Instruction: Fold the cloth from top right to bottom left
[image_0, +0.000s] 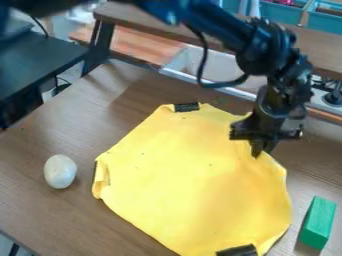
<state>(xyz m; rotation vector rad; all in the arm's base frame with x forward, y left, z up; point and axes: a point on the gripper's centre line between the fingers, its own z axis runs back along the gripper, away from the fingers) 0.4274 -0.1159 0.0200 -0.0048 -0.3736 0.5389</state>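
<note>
Camera view — cloth beneath jaws.

Yellow cloth — spread mostly flat, edges curled, on brown table

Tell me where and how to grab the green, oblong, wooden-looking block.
Probably from above, gripping the green block mid-length across its long sides: it lies flat on the brown wood-grain table, narrower that way than end to end.

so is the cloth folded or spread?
Spread: the yellow cloth lies broad and mostly flat on the table, left edge bunched; the hand is at its upper-right edge.
</note>
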